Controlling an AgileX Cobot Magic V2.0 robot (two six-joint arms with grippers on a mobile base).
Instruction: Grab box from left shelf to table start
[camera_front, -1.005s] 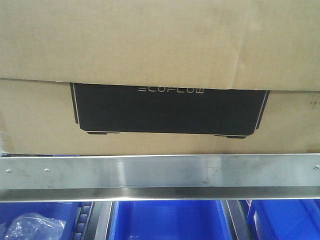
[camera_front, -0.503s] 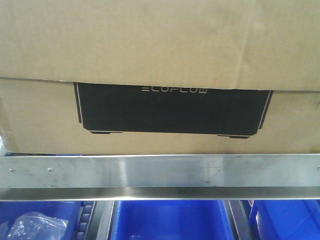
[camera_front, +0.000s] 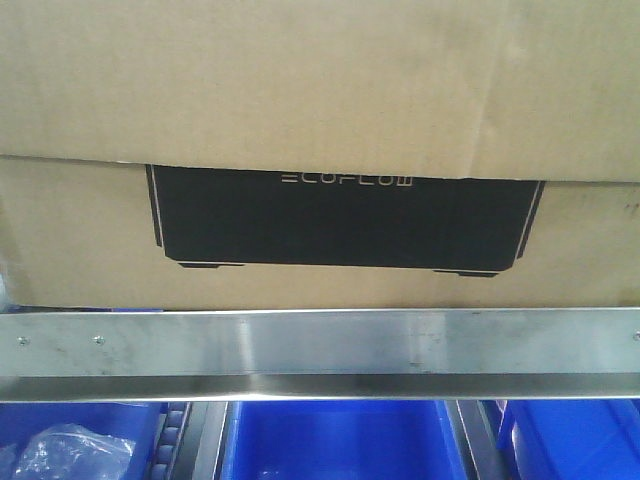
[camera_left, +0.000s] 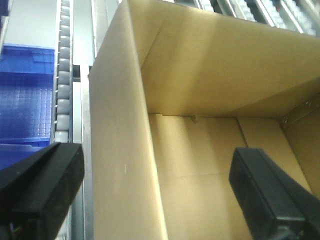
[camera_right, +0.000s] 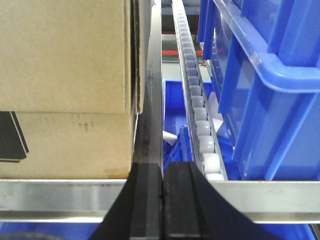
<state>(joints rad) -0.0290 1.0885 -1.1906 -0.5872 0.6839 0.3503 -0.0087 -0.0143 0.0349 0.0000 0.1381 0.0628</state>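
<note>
The brown cardboard box (camera_front: 300, 90) with its black ECOFLOW panel (camera_front: 345, 215) sits on the left shelf, behind the silver front rail (camera_front: 320, 345). My left gripper (camera_left: 157, 165) is open and straddles the box's left wall (camera_left: 120, 150). One finger (camera_left: 42, 190) is outside the wall and the other finger (camera_left: 265, 195) is inside the open box. My right gripper (camera_right: 163, 172) is shut on nothing, in front of the rail (camera_right: 60, 195) by the box's right corner (camera_right: 65, 60). The table is out of view.
Blue plastic bins (camera_front: 330, 440) stand on the level below the rail, one holding a clear plastic bag (camera_front: 60, 450). More blue bins (camera_right: 270, 100) sit right of the box beyond a roller track (camera_right: 197, 115). Another bin (camera_left: 25, 110) and rollers (camera_left: 64, 75) lie left of it.
In the front view the box's panel and the rail have shifted slightly right over the last second. In the last half second nothing visibly moved.
</note>
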